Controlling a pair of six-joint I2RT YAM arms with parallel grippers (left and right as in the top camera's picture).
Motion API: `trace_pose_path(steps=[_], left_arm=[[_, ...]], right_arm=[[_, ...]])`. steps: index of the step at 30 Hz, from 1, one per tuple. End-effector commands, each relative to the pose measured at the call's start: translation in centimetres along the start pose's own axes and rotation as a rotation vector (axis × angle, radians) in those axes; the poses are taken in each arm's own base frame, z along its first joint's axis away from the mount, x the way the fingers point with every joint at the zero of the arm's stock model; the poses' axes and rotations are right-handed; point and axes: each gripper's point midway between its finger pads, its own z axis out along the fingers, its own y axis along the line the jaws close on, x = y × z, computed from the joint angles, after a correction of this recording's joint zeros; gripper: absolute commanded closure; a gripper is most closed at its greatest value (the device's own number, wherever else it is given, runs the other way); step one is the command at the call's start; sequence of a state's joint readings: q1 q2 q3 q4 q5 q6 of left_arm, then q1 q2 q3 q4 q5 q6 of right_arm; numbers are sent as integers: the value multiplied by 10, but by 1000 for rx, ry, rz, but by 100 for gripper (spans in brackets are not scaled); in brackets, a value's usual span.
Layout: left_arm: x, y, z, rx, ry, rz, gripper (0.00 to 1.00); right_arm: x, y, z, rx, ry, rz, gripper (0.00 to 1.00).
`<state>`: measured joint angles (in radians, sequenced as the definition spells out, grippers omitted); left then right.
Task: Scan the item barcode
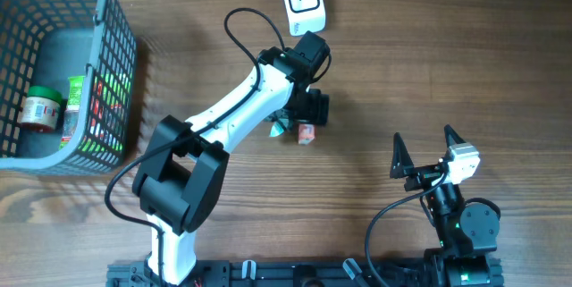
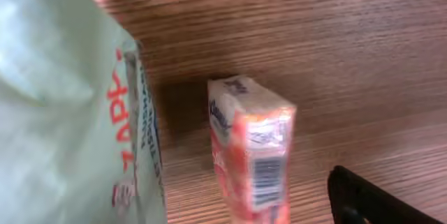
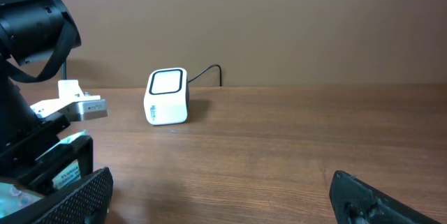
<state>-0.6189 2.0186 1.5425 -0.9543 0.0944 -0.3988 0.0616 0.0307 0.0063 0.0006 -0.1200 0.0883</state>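
A brown wood-grain bench is filling the overhead view, its grain running from nine o'clock to three o'clock. In the right wrist view, a plain tan wall is rising behind it toward twelve o'clock. Soft, even light is casting faint shadows on the wood.

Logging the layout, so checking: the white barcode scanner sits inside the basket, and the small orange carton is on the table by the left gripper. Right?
Not quite. The overhead view shows the white barcode scanner standing on the table, well outside the basket. The rest holds: the small orange carton is on the table by the left gripper.
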Motion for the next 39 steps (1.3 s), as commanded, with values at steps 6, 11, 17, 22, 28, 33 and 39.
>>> trace_pose_path(steps=[6,11,17,22,28,33,39], left_arm=[[-13,5,-50,-39,-118,4,31],[-33,21,-92,-87,-219,29,22],[-63,196,-321,-472,-641,-286,1],[-15,320,-364,-496,-641,-534,0],[40,400,-282,-369,-336,-751,0],[54,430,-202,-337,-139,-750,0],[62,443,-124,-297,11,-686,0]], right_arm=[[-2,-1,0,1,-11,-8,0],[-2,-1,0,1,-11,-8,0],[-2,-1,0,1,-11,-9,0],[-2,-1,0,1,-11,-8,0],[-2,-1,0,1,-11,-8,0],[-2,-1,0,1,-11,-9,0],[-2,-1,0,1,-11,-9,0]])
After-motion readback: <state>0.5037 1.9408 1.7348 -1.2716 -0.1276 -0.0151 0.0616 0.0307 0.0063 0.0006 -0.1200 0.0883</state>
